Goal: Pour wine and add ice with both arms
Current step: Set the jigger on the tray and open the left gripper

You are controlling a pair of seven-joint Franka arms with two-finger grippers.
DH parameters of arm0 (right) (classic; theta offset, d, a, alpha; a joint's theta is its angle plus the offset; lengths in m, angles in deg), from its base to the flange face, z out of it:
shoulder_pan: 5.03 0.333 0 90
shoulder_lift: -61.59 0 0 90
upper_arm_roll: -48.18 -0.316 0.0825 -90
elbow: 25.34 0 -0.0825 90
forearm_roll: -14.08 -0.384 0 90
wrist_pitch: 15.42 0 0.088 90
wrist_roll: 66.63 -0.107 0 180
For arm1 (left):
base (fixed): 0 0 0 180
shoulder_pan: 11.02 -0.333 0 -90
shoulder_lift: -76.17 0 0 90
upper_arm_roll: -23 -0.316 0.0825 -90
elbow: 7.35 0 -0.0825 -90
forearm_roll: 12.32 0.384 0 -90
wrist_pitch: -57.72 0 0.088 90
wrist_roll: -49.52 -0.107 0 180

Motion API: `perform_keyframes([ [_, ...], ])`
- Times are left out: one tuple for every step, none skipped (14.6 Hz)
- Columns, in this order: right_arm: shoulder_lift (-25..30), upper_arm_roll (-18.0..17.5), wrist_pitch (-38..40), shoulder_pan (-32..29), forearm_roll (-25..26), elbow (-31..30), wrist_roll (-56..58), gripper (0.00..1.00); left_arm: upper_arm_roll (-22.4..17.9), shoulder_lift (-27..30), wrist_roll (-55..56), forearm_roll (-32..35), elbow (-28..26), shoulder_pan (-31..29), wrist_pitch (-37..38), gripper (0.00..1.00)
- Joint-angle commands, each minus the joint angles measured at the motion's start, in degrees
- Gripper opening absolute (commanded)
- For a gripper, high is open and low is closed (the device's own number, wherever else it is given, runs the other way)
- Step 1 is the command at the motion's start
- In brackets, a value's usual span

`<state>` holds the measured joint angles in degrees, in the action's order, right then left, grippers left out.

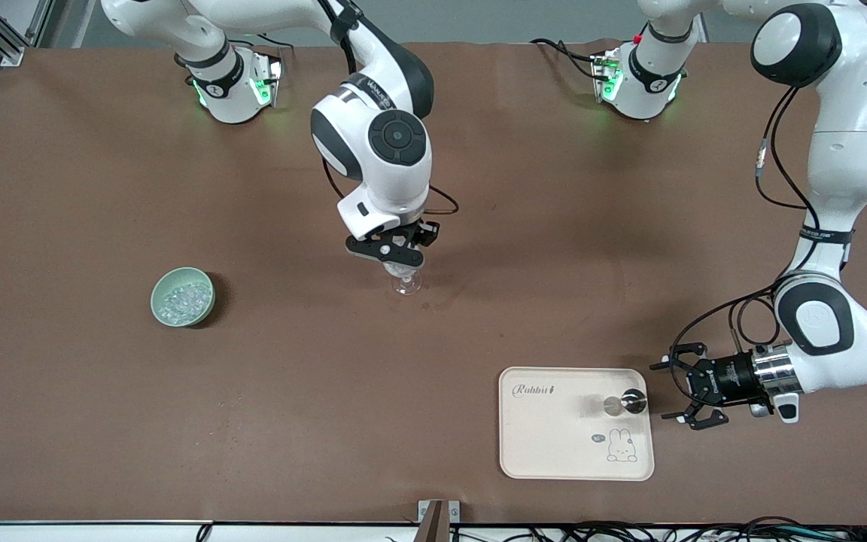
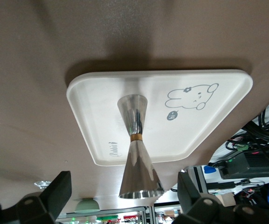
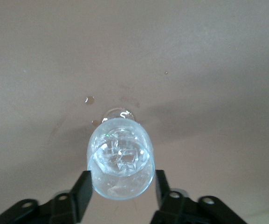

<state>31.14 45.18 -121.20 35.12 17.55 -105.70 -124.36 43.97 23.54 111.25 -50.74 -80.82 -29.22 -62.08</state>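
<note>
I see wide bare table around the wine glass (image 1: 406, 281) mid-table with ice (image 3: 120, 156) inside, my right gripper (image 1: 394, 254) above its rim with fingers apart, while my left gripper (image 1: 680, 392) waits spread beside the tray's (image 1: 554, 444) edge, facing the steel jigger (image 1: 624, 403).

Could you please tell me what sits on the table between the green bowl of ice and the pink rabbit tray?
In the front view, the wine glass stands between the green bowl and the tray, under the right gripper; the rest is bare brown table.
</note>
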Motion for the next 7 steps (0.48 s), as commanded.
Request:
perform_keyframes([
  [3.81, -0.08, 0.40, -2.52, 1.01, 0.20, 0.68, 1.00, 0.04, 5.24, 1.72, 6.05, -0.97, 0.53, 2.64, 1.00],
  [5.30, -0.08, 0.57, -4.10, 1.45, 0.20, 2.16, 1.00, 0.12, 6.91, 1.72, 8.95, -0.97, 0.79, 3.69, 1.00],
  [7.15, -0.26, 1.71, -5.77, 1.54, 0.20, 4.35, 1.00, 0.12, 8.49, 1.55, 12.11, -0.97, 1.06, 5.18, 1.00],
  [9.77, -0.34, 4.16, -8.13, 1.45, 0.20, 6.81, 1.00, 0.47, 10.07, 1.38, 15.63, -0.97, 1.41, 6.93, 1.00],
  [12.24, -0.35, 6.18, -10.33, 1.37, 0.11, 9.45, 1.00, 1.08, 11.57, 1.20, 18.88, -0.97, 1.76, 8.34, 1.00],
  [14.61, -0.35, 8.64, -12.44, 1.36, 0.11, 12.26, 1.00, 2.05, 12.71, 1.02, 22.39, -0.97, 1.76, 9.40, 1.00],
  [17.33, -0.35, 11.62, -15.51, 1.36, 0.11, 14.29, 1.00, 3.62, 14.20, 1.02, 26.34, -0.97, 1.68, 10.45, 1.00],
])
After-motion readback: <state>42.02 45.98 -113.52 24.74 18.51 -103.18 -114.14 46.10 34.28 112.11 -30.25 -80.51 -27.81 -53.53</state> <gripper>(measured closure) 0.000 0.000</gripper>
